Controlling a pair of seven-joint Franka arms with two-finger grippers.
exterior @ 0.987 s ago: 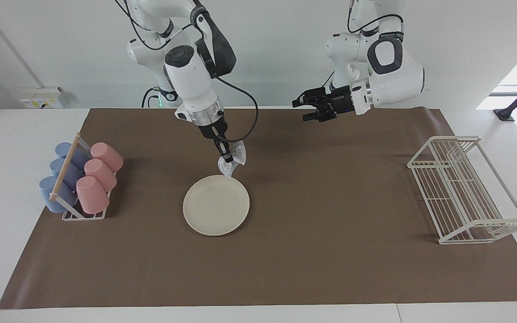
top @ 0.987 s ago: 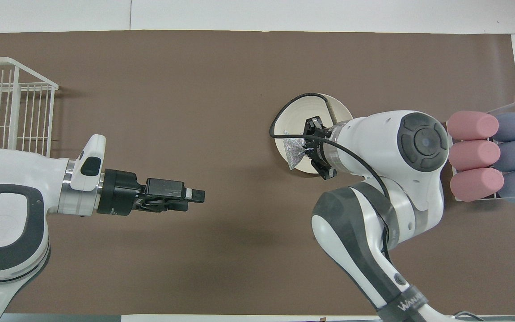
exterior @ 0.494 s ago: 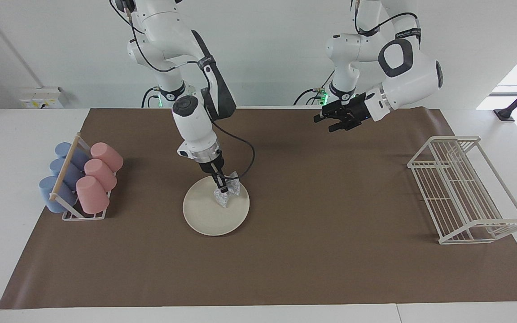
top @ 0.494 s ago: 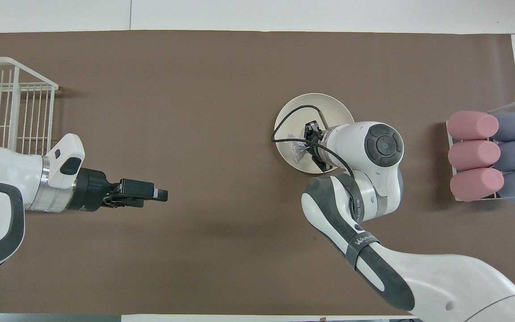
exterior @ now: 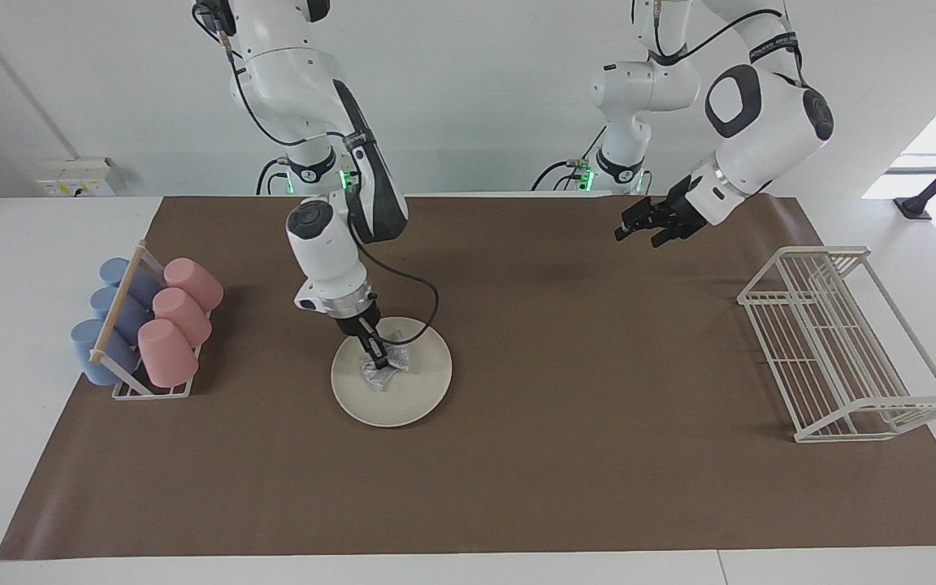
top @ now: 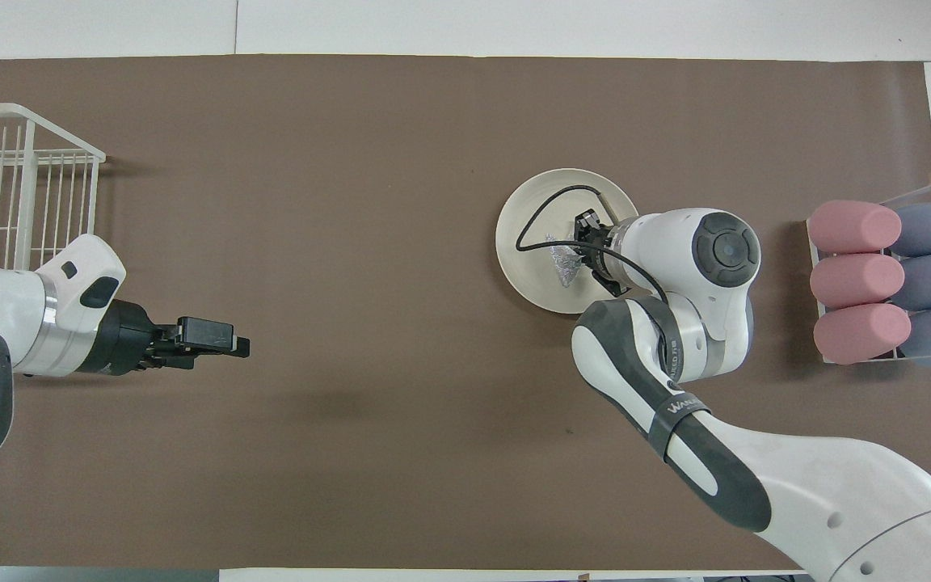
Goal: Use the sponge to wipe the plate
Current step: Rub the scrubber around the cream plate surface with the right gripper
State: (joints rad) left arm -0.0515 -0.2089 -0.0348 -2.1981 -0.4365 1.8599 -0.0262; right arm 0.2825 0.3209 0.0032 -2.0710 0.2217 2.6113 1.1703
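The cream-white plate (exterior: 415,390) (top: 526,242) lies on the brown mat toward the right arm's end of the table. My right gripper (exterior: 376,357) (top: 581,246) is down in the plate, shut on the silvery glittery sponge (exterior: 384,372) (top: 564,263). The sponge rests on the plate's inner surface, a little toward the right arm's end of its middle. My left gripper (exterior: 634,230) (top: 231,347) hangs empty in the air over the mat toward the left arm's end, away from the plate, and is moving further toward that end.
A rack of pink and blue cups (exterior: 151,325) (top: 886,279) lies at the right arm's end of the mat, beside the plate. A white wire rack (exterior: 842,341) (top: 5,186) stands at the left arm's end. The right arm's black cable (top: 538,218) loops over the plate.
My right gripper came down with the sponge from above the plate's nearer rim onto the plate, then slid it toward the right arm's end. My left gripper drew back toward the left arm's end.
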